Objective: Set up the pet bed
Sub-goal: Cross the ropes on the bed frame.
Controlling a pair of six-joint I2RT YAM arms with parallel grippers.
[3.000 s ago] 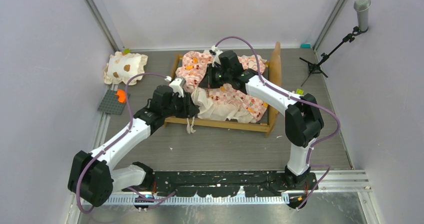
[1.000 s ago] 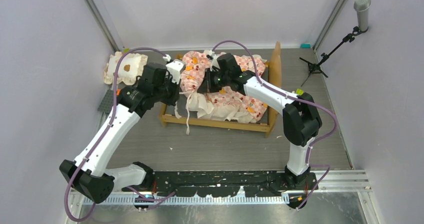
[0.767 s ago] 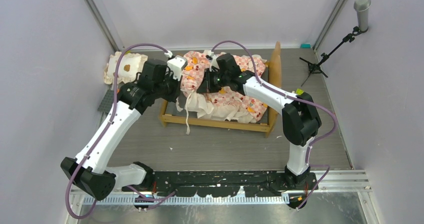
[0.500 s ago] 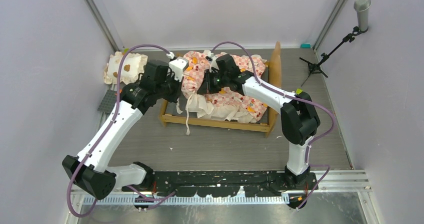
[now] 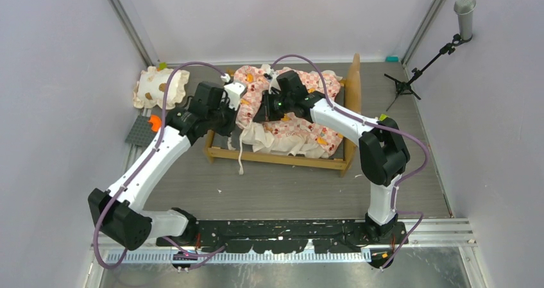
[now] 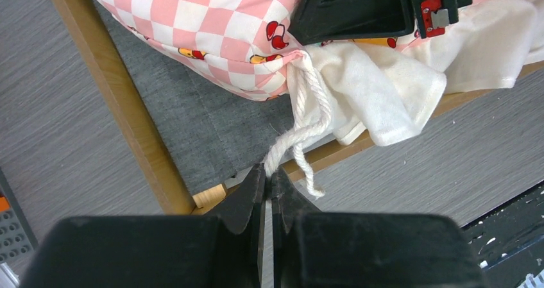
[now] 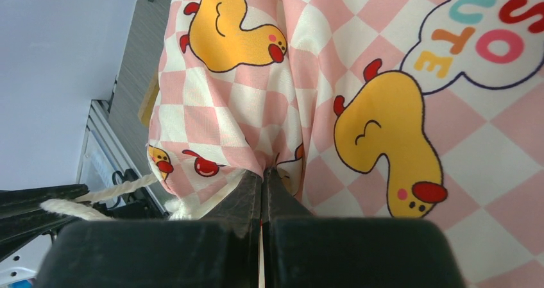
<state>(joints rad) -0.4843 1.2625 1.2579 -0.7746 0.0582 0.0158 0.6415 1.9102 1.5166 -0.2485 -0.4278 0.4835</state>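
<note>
From above, the wrists hide both grips. Close up, the left end effector (image 6: 267, 172) is clamped tight on a white cord (image 6: 312, 118). The right end effector (image 7: 263, 176) pinches the checkered mattress (image 7: 256, 95), bunched inside the pet bed (image 5: 282, 160) on the counter (image 5: 289, 192). The left arm (image 5: 160, 153) has edged closer since a second ago.
</note>
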